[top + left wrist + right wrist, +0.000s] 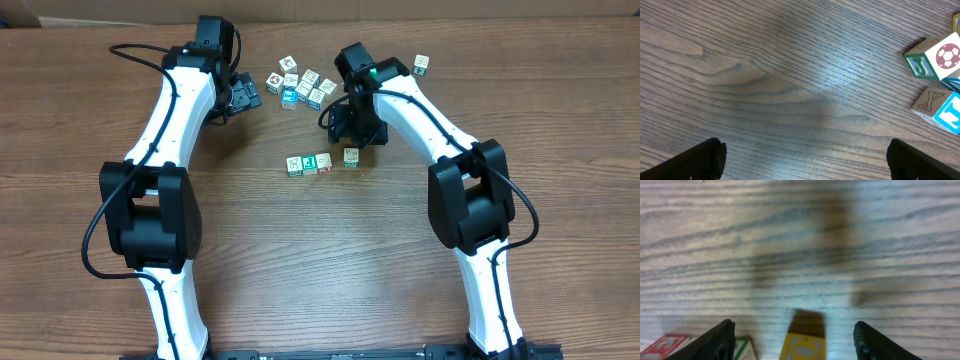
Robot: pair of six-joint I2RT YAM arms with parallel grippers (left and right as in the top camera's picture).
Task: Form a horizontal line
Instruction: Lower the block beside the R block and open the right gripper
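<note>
A short row of three white-edged picture cubes (309, 164) lies touching edge to edge at the table's middle, with green, teal and red faces. Its green (742, 349) and red (667, 345) cubes show at the bottom left of the right wrist view. A yellow-faced cube (351, 157) sits just right of the row, a small gap away. My right gripper (358, 133) is open just behind that cube, which lies between its fingers (794, 326) in the right wrist view (802, 349). My left gripper (245, 95) is open and empty (804, 145) left of the loose clump.
A loose clump of several picture cubes (302, 84) lies at the back centre. Two of them, a soccer-ball cube (935, 59) and an X cube (940, 107), show in the left wrist view. A lone cube (421, 65) sits at the back right.
</note>
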